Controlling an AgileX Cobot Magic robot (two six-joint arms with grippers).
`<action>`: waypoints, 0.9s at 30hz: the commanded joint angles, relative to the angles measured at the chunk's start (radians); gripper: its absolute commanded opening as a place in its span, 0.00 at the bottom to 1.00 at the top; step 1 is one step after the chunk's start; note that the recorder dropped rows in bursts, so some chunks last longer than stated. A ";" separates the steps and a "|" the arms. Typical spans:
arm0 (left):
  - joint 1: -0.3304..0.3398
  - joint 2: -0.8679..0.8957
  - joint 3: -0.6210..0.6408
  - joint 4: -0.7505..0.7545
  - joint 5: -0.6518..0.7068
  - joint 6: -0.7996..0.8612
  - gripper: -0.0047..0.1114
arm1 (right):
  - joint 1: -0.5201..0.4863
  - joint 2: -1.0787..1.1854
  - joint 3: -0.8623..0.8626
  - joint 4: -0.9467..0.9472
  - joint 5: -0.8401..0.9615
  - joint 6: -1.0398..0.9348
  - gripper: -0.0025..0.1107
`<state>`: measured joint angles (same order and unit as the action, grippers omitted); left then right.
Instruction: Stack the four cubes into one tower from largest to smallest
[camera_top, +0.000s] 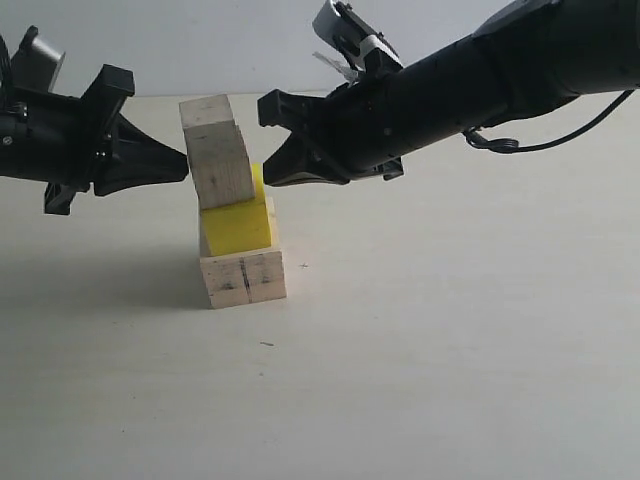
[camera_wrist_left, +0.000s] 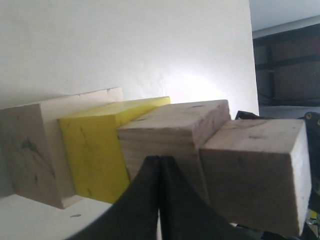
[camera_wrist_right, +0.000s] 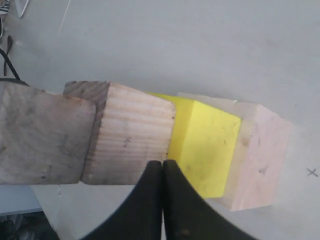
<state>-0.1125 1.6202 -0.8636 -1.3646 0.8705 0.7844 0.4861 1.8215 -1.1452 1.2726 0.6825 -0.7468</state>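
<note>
On the table your tower stands four high: big cube, yellow cube, medium cube, small cube. The upper two are tilted. Both grippers are pinched shut and empty — left gripper at the medium cube's side, right gripper by the yellow cube's top edge.

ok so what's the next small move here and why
Probably a gentle nudge from the shut left gripper, pushing the medium wood cube toward the right gripper. All four cubes are stacked, but the medium one and the small cube on it sit skewed toward the left gripper over the yellow cube, looking unsteady.
</note>
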 joint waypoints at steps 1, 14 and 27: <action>0.002 0.014 -0.009 -0.009 -0.002 0.023 0.04 | -0.005 0.001 0.002 0.042 -0.001 -0.045 0.02; 0.002 0.053 -0.011 -0.058 0.004 0.077 0.04 | -0.005 0.001 0.002 0.058 -0.001 -0.065 0.02; 0.002 0.085 -0.011 -0.098 0.008 0.124 0.04 | -0.005 0.001 0.002 0.058 0.007 -0.072 0.02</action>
<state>-0.1125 1.7049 -0.8679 -1.4355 0.8724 0.8877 0.4861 1.8215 -1.1452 1.3258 0.6825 -0.8050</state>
